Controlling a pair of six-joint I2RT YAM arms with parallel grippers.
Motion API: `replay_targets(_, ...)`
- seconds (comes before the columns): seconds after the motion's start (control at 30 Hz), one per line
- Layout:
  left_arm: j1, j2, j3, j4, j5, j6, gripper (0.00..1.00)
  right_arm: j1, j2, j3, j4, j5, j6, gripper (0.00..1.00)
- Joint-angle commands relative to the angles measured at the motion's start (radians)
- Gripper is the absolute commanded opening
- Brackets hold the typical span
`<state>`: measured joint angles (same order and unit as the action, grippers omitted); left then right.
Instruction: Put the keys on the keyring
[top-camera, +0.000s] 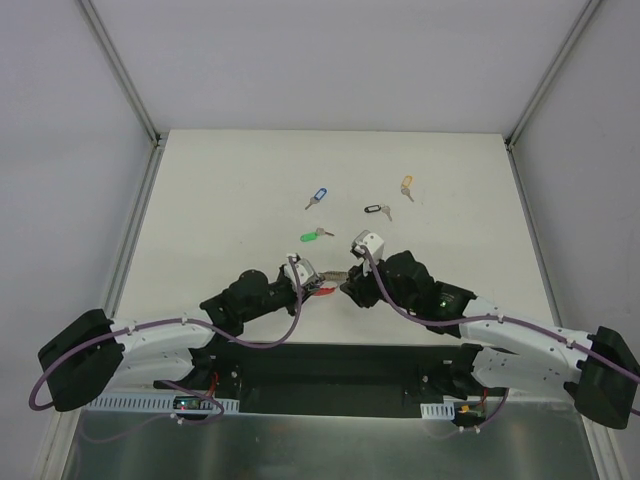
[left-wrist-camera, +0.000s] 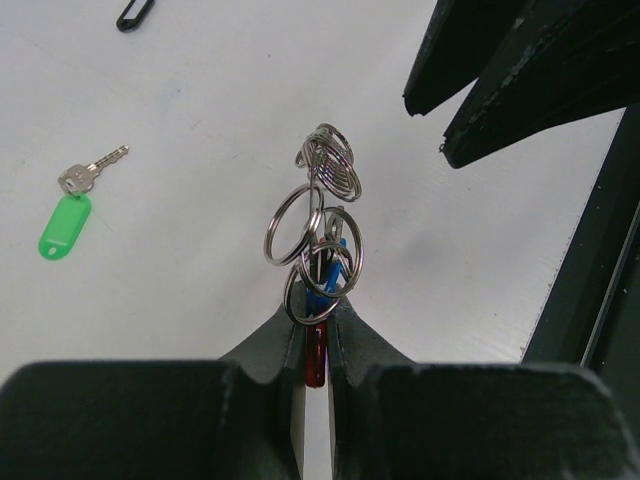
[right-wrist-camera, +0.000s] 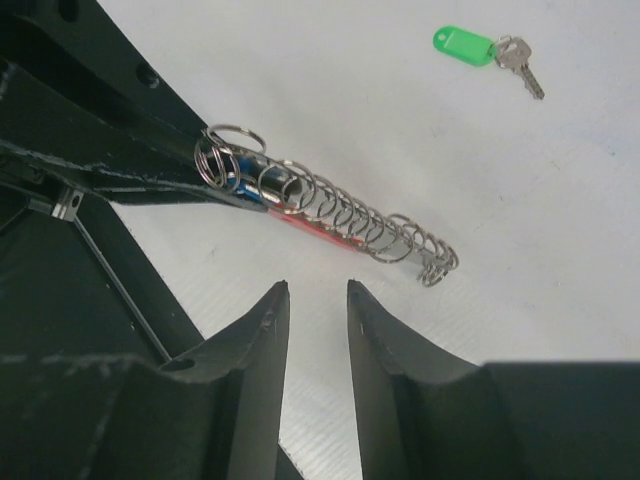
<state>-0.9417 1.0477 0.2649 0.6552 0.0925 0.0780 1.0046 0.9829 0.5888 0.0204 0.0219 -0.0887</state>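
The keyring (top-camera: 325, 283) is off the surface (top-camera: 220, 200), clenched at its red end by the left gripper (top-camera: 303, 275). In the left wrist view the red band sits between the pressed-together jaws. The keyring's long axis runs left to right, from the left gripper straight toward the right gripper (top-camera: 348, 288), with its free end nearest the right gripper.

In the right wrist view the keyring (right-wrist-camera: 330, 210) crosses just beyond the right gripper (right-wrist-camera: 318, 290) on a slant, apart from both fingertips. That gripper is released: its jaws stand parted with nothing between them.

No container is in view, and the keyring is the only holder. It carries a row of metal split rings and a blue tag (left-wrist-camera: 328, 265) close to the left gripper's jaws. I take this for one key already threaded, though its blade is hidden.

Four keys lie loose on the surface, all on the far side of the grippers:
- The green key (top-camera: 312, 237) is nearest, just beyond the left gripper.
- The blue key (top-camera: 317, 197) is farther.
- The black key (top-camera: 376, 210) is far right.
- The yellow key (top-camera: 407, 185) is far right.

Judgement: the right arm is the free one, so the next pickup falls to it. The green key is the shortest reach.
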Motion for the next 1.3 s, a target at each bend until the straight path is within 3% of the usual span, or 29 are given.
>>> replay_targets(0.0,0.0,-0.037,-0.015,0.066,-0.002,-0.047,0.0,0.0,0.002,-0.015,0.245,0.009,0.015,0.33)
replay_targets(0.27,-0.002,-0.017,-0.026,0.081,-0.079,-0.011,0.0,-0.015,0.007,-0.04,0.221,0.167,0.049,0.37)
replay_targets(0.47,0.0,0.109,0.089,0.07,-0.053,0.052,0.0,-0.029,-0.027,-0.041,0.096,0.285,0.075,0.37)
replay_targets(0.57,-0.002,0.161,0.148,0.064,0.001,-0.012,0.0,-0.041,-0.079,-0.059,0.043,0.349,0.084,0.38)
replay_targets(0.7,-0.002,0.192,0.256,-0.093,0.119,-0.182,0.0,-0.063,-0.142,-0.063,-0.055,0.369,0.106,0.39)
replay_targets(0.83,0.009,0.189,0.299,-0.277,0.145,-0.349,0.0,-0.067,-0.173,-0.041,-0.167,0.365,0.093,0.39)
replay_targets(0.97,0.047,0.213,0.297,-0.426,0.185,-0.471,0.0,-0.069,-0.162,-0.011,-0.227,0.333,0.041,0.4)
replay_targets(1.13,0.138,0.261,0.232,-0.445,0.263,-0.601,0.01,-0.067,-0.122,0.022,-0.249,0.279,0.021,0.4)
replay_targets(1.27,0.194,0.252,0.195,-0.491,0.24,-0.633,0.21,-0.067,-0.084,0.04,-0.254,0.211,0.007,0.43)
